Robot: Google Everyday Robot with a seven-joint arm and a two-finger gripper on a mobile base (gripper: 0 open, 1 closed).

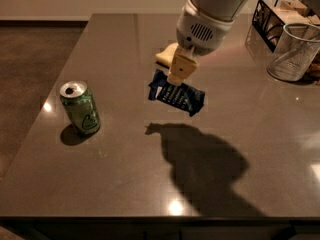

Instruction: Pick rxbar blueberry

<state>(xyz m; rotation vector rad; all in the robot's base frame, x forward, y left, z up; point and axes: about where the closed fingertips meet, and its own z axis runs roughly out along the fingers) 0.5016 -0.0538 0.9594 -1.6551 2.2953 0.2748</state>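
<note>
The rxbar blueberry [177, 95], a flat bar in a dark blue crinkly wrapper with white lettering, hangs in the air above the dark table [130, 184], tilted down to the right. My gripper [179, 75] is shut on its upper edge and holds it well off the surface; its tan fingers [181, 66] point down from the white arm. The bar's shadow lies on the table below and to the right. The green soda can [80, 108] stands upright to the left. The pale yellow sponge [166, 55] lies behind the gripper, partly hidden.
A wire mesh cup [296, 51] and a black wire basket [274, 15] with items stand at the table's back right. The table's front edge runs along the bottom, its left edge past the can, with floor beyond.
</note>
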